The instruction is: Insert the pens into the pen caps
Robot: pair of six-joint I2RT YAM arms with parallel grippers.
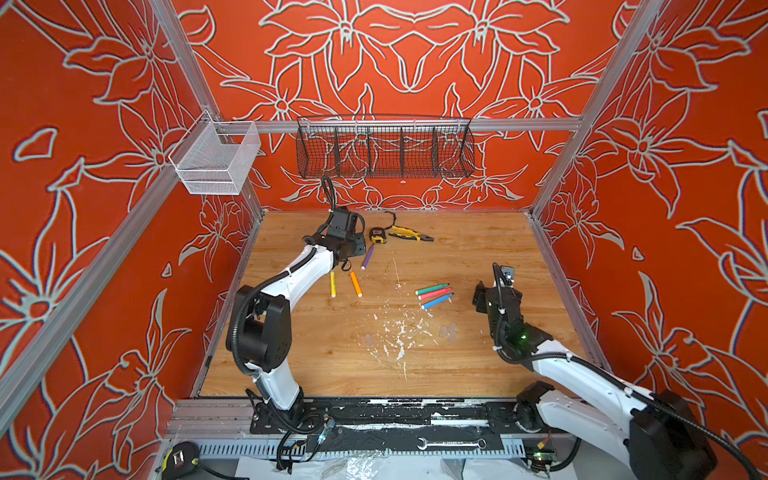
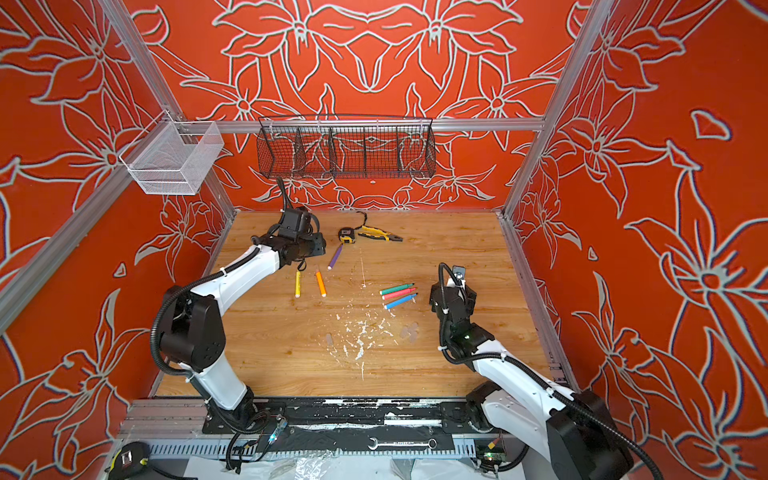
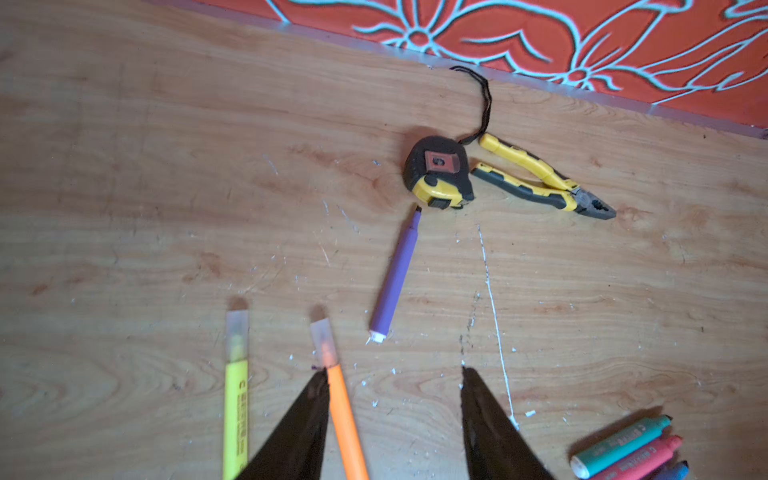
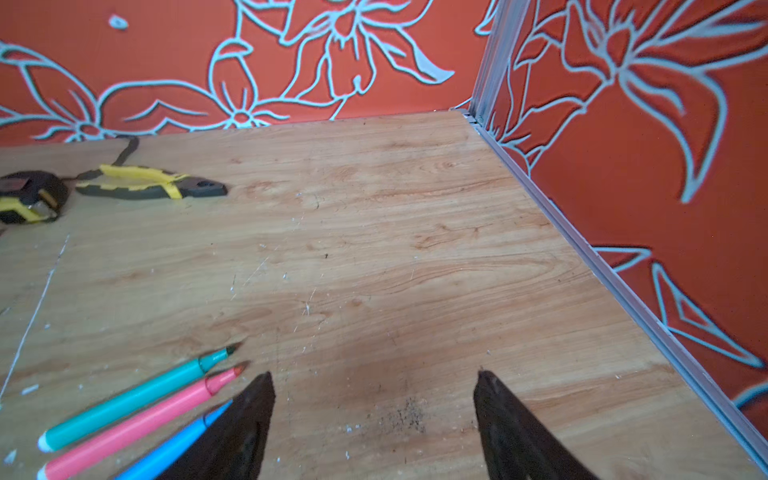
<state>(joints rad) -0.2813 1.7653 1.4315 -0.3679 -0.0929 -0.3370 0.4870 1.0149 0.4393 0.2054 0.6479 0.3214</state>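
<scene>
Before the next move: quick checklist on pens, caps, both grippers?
1. Left gripper empty: ok, jaws open, orange pen lies beside one finger.
2. Right gripper empty: ok, open over table.
3. Yellow pen, orange pen capped: ok.
4. Purple pen, green pen, pink pen, blue pen capped: not ok, tips bare.
5. Loose caps found: ok, by the white flecks; count cannot tell.
6. Purple pen clear of tape measure: cannot tell.

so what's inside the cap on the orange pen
The tip of the orange pen, a soft orange shape showing through the clear cap. The frosted plastic blurs it, so how far it is seated cannot be told.
</scene>
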